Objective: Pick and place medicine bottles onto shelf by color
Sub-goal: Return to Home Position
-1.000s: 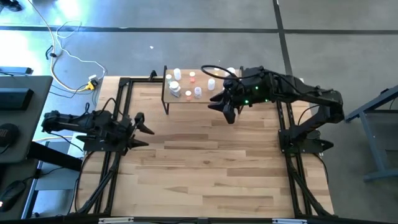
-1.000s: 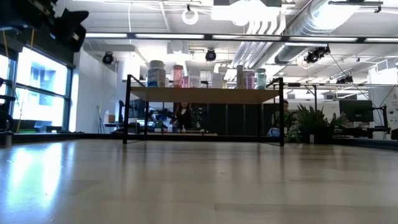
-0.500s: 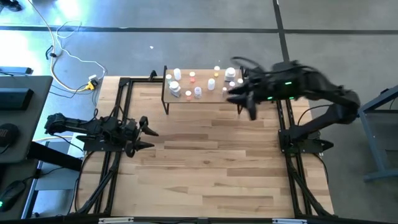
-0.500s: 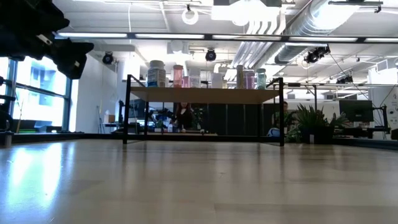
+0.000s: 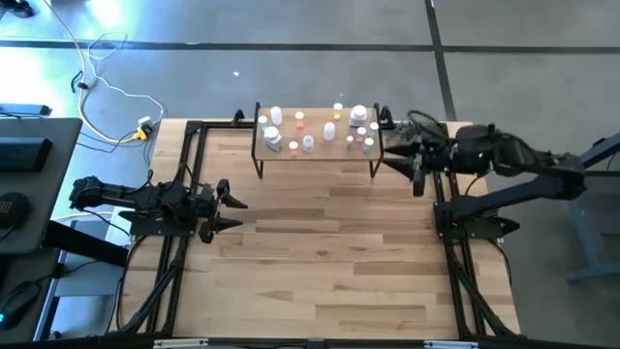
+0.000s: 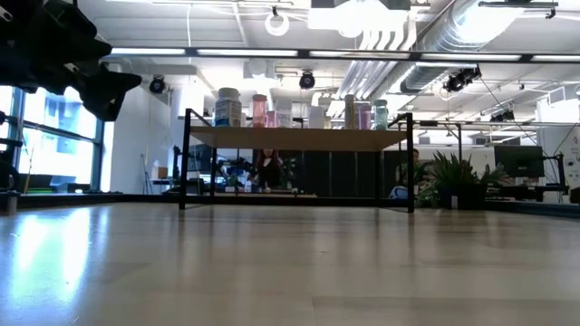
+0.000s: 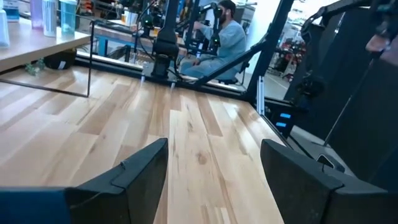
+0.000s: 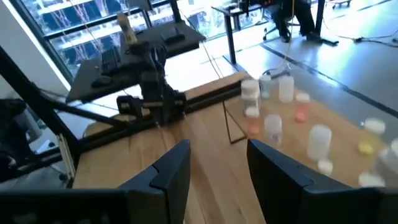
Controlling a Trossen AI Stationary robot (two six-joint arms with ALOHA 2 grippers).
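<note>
Here, the bottles [image 5: 308, 142] stand clustered on the shelf [image 5: 325, 151] at the back of the wooden table [image 5: 329, 262]. The right gripper [image 5: 411, 171], fingers apart, hangs just beside the shelf's end. The left gripper [image 5: 232, 212], fingers likewise spread, sits over the table's left side. Beyond are seated people [image 7: 225, 38], perhaps at a desk.

One table [image 5: 320, 262] carries one shelf [image 5: 318, 124]. On the shelf stand roughly a dozen medicine bottles [image 5: 329, 132]; the exact number cannot be told. There are two robot arms, each with one gripper: the left gripper [image 5: 237, 213] and the right gripper [image 5: 402, 176], two jaws apiece. At least two people sit beyond the table.
</note>
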